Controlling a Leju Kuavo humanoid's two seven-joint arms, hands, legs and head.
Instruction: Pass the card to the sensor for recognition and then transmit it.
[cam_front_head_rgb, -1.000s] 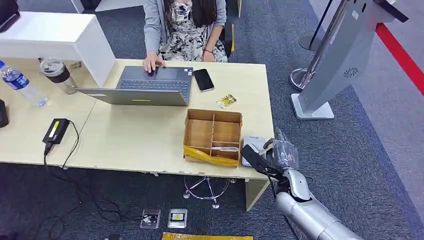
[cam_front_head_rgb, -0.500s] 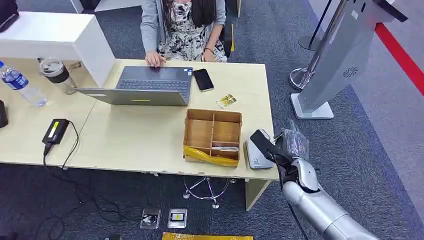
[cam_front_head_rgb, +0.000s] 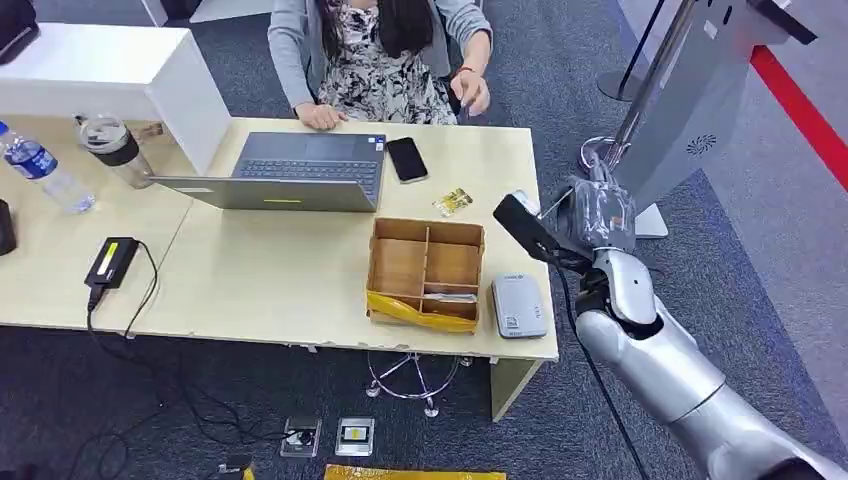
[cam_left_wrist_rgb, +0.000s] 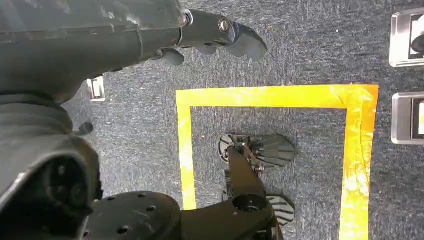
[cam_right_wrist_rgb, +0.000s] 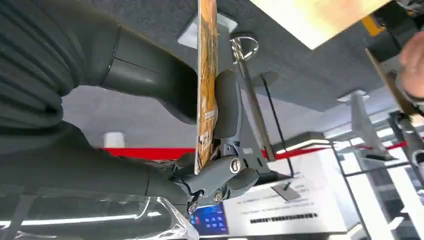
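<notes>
My right hand (cam_front_head_rgb: 592, 221) is raised beside the table's right edge, pinching a card (cam_front_head_rgb: 524, 228) that looks like a thin pale line from the head view. Seen edge-on in the right wrist view, the card (cam_right_wrist_rgb: 207, 75) carries orange print and sits between the thumb (cam_right_wrist_rgb: 150, 80) and a finger (cam_right_wrist_rgb: 227, 115). The grey card sensor (cam_front_head_rgb: 519, 306) lies flat on the table near the front right corner, below and nearer than the card. A person (cam_front_head_rgb: 380, 60) sits at the far side with one hand (cam_front_head_rgb: 471, 92) lifted. My left hand (cam_left_wrist_rgb: 210, 35) hangs over the floor holding nothing.
A cardboard divider box (cam_front_head_rgb: 425, 272) stands left of the sensor. A laptop (cam_front_head_rgb: 290, 170), a phone (cam_front_head_rgb: 407, 158) and a small yellow packet (cam_front_head_rgb: 453, 202) lie farther back. A grey kiosk stand (cam_front_head_rgb: 665, 130) rises right of the table. Yellow floor tape (cam_left_wrist_rgb: 270, 96) marks the carpet.
My right hand has lifted the card off the sensor and carried it up and away toward the far side. The person has raised one hand from the table's far edge.
</notes>
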